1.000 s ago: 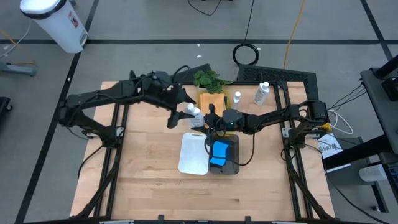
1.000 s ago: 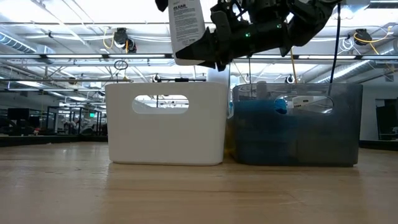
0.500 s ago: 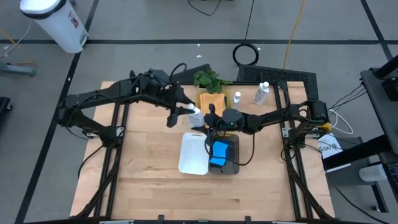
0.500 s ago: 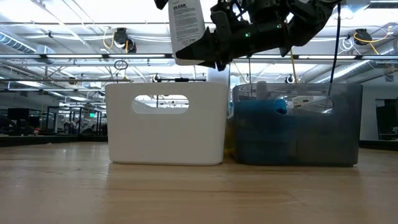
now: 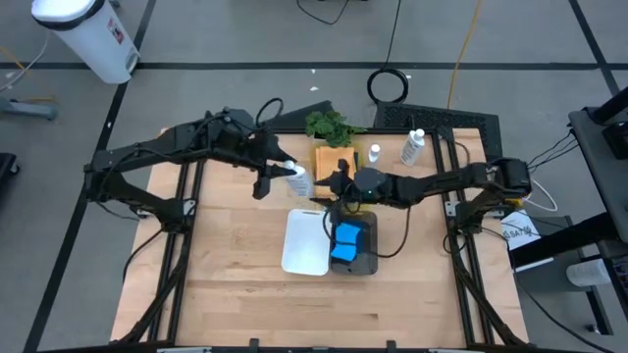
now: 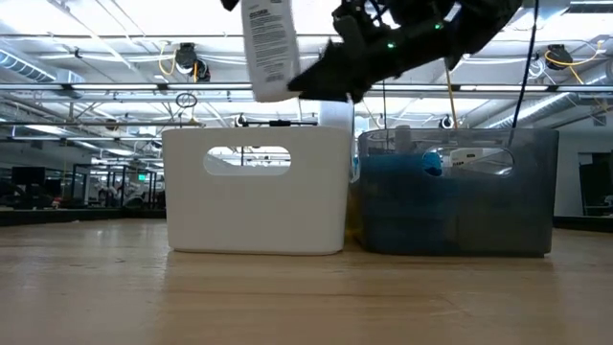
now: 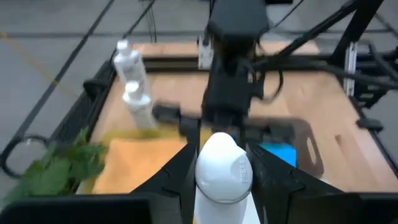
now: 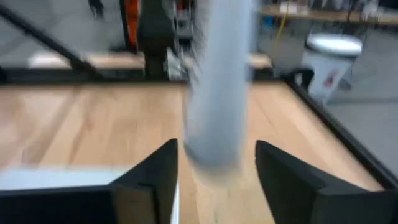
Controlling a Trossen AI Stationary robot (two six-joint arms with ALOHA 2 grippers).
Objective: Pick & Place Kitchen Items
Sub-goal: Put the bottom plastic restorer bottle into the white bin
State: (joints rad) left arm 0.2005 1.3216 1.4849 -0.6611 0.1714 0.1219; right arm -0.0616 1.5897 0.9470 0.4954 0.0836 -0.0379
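In the low view the white bottle (image 6: 267, 48) runs off the top edge, its cap unseen. In the right wrist view it (image 8: 217, 87) is smeared by blur. The grey bin (image 6: 458, 192) veils its blue contents. Far bottles (image 5: 414, 147) are too small to read.

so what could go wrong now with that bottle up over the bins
1. The left gripper pinches the white bottle near its cap only, and the bottle hangs tilted, so it may swing or slip.
2. The right gripper has open jaws close beside the bottle and could knock it.
3. Dropped here, the bottle might strike the white bin rim.
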